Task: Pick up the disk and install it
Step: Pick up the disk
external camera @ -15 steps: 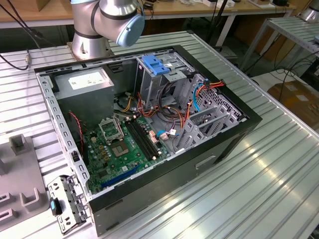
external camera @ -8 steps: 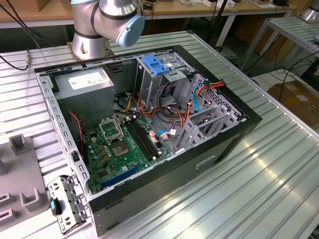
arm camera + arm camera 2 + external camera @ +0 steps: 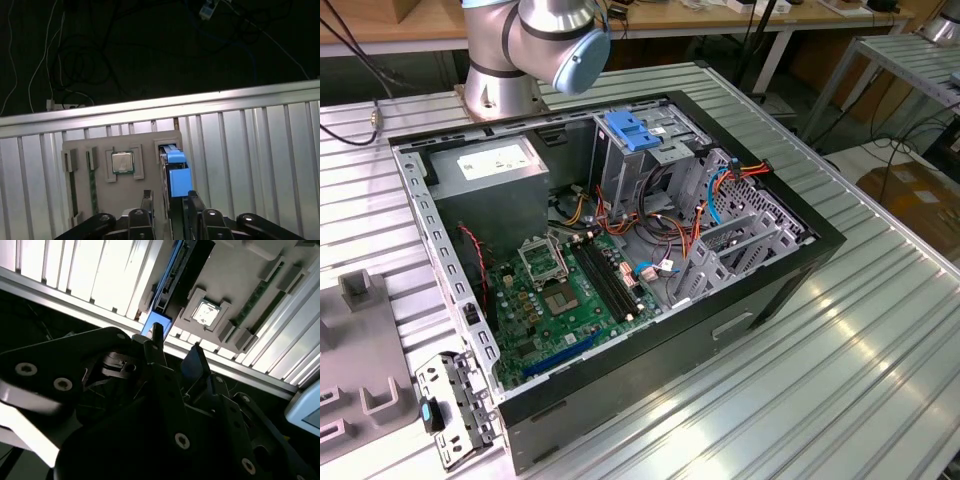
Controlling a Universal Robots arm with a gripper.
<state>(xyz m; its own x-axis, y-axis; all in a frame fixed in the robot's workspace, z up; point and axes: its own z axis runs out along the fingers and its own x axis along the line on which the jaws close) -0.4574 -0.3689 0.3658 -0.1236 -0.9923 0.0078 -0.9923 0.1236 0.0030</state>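
Observation:
The disk (image 3: 176,172) stands on edge in a slot of a grey tray (image 3: 150,145), its blue plastic rail facing me. In the second wrist view the disk (image 3: 167,280) appears as a thin dark slab with a blue end. My gripper (image 3: 169,205) hovers just above it, open, with one black finger on each side of the disk's line and a gap between them. The same gripper (image 3: 175,347) is in the second wrist view, fingers apart and holding nothing.
The tray also holds a processor chip (image 3: 122,162) and memory sticks (image 3: 92,185). In the exterior view an open computer case (image 3: 620,250) lies on the ribbed aluminium table, with a blue bracket (image 3: 635,132) on its drive cage, a grey power supply box (image 3: 490,165) and loose cables.

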